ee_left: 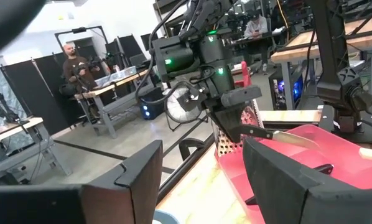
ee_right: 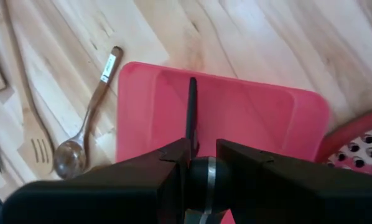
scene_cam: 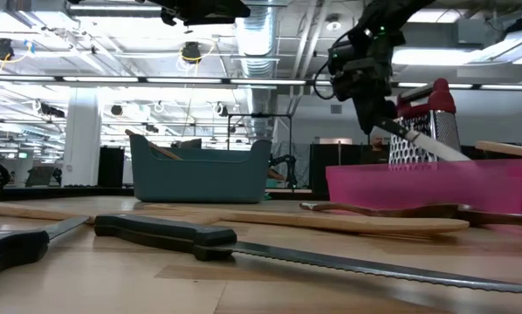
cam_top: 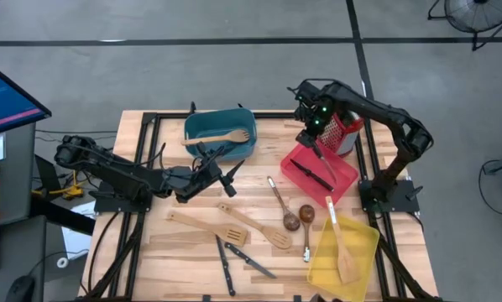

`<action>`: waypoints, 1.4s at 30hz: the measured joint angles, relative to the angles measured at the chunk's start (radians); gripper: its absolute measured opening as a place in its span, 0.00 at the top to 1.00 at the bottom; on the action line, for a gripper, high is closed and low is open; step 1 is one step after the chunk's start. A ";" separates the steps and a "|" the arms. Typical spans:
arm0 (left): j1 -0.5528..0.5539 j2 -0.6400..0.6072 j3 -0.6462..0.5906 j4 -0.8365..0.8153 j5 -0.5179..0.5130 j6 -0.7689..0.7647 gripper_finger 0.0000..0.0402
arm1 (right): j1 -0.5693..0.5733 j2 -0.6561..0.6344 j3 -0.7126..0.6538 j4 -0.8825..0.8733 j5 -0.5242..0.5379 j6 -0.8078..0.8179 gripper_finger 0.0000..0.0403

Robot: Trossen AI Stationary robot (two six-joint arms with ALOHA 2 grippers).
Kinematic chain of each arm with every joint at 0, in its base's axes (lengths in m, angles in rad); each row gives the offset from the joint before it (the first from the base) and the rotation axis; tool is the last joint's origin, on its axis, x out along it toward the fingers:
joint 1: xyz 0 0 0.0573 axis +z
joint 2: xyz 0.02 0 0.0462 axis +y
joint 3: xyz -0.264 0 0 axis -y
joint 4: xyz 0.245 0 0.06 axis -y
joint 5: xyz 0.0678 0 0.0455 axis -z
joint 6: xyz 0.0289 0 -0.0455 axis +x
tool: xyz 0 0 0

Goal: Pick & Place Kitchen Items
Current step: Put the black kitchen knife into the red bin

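The right pincer [cam_top: 316, 144] hangs above the red bin [cam_top: 345, 186], clamped on a knife [scene_cam: 422, 139]: black handle pinched between the fingers, pale steel blade angling down toward the bin. In the right wrist view the handle sits squeezed between the 2 dark fingers, right over the bin's floor. Another black-handled knife [cam_top: 311, 174] already lies flat inside that bin. A steel grater with a red handle [cam_top: 345, 131] stands just beside the bin's far corner.

The left pincer [cam_top: 226, 172] hangs high over the wooden surface [cam_top: 150, 252] near the teal bin [cam_top: 202, 125], fingers apart and gripping nothing. That bin has 1 pale wooden utensil [cam_top: 217, 138] lying across it.

Still out on the surface: 2 pale slotted turners [cam_top: 255, 226], 2 dark-bowled spoons [cam_top: 283, 205] and 2 black-handled knives [cam_top: 224, 262], all loosely bunched in the middle. The yellow bin [cam_top: 364, 252] holds a wooden spatula [cam_top: 342, 247].
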 joint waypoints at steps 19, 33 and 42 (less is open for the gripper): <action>0.000 0.000 0.000 -0.016 0.001 0.000 0.49 | -0.071 0.000 -0.001 0.033 -0.133 -0.103 0.83; 0.000 0.000 0.000 -0.023 0.002 0.000 0.49 | -0.110 -0.001 -0.181 0.143 -0.173 -0.131 0.83; 0.005 0.000 0.000 -0.024 0.005 -0.018 0.49 | -0.111 0.000 -0.231 0.222 -0.178 -0.119 0.83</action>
